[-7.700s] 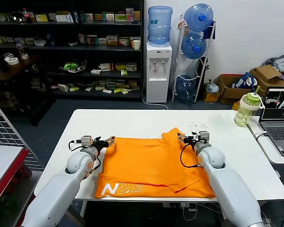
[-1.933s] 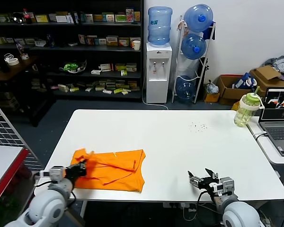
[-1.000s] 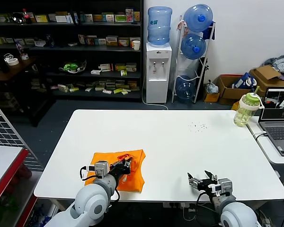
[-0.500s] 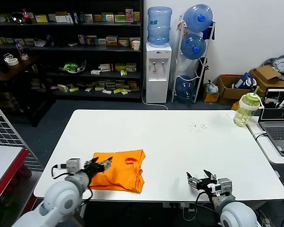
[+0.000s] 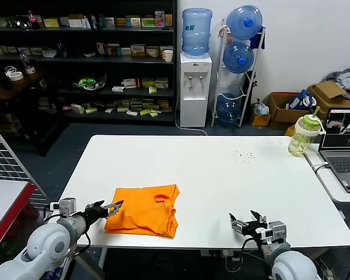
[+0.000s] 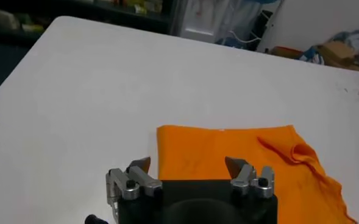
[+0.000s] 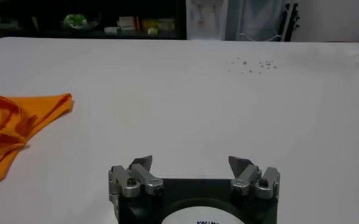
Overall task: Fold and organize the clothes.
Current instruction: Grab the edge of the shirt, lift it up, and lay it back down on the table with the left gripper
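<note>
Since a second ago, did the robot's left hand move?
Yes. The left hand pulled back off the orange T-shirt toward the table's near-left edge, and is open.

A green drink bottle (image 5: 304, 134) stands at the white surface's (image 5: 221, 175) far right corner, beside a laptop (image 5: 342, 149); a water dispenser (image 5: 196, 76) stands behind.

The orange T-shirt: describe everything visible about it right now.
The orange T-shirt is bright orange, soft cloth, folded into a compact, roughly rectangular bundle lying flat near the front left edge of the white table. No lettering shows. Its left part is smooth; the right part is rumpled, with layered edges and a curled seam on top. The left hand hangs open just off its left edge, holding nothing. The right hand is open, well away to the right.
</note>
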Controlling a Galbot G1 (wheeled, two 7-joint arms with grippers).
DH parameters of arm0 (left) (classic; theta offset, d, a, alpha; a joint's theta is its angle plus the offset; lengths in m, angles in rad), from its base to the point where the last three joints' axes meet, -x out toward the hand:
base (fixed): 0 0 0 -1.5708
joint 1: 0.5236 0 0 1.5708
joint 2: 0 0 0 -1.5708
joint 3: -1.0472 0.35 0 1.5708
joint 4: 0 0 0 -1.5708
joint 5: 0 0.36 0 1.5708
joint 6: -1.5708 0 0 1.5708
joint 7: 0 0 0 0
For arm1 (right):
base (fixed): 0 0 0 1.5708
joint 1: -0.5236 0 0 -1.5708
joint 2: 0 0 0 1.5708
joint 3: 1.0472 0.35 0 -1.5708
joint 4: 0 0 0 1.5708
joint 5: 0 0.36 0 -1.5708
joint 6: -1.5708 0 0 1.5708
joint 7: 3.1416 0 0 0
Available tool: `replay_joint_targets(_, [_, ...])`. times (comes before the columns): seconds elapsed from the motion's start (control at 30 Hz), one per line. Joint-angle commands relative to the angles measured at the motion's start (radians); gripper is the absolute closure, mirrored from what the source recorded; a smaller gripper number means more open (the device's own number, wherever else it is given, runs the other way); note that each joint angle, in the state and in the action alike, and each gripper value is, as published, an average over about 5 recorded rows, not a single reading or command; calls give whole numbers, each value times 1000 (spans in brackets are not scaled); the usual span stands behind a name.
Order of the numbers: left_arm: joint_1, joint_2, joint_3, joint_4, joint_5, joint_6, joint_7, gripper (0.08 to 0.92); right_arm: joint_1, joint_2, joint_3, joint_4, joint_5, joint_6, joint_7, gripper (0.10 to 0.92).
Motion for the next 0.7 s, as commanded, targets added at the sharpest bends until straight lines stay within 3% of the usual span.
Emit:
replay_joint_targets(0.03, [-37, 2, 62, 102, 84, -14, 127, 177, 1, 2, 0, -4, 0, 1, -1, 203])
replay_joint_targets(0.57, [-66, -4, 83, 172, 126, -29, 144, 179, 11, 2, -10, -15, 1, -3, 1, 203])
replay_joint_targets(0.7, [-66, -9, 87, 176, 129, -30, 145, 232, 10, 2, -9, -14, 1, -4, 2, 203])
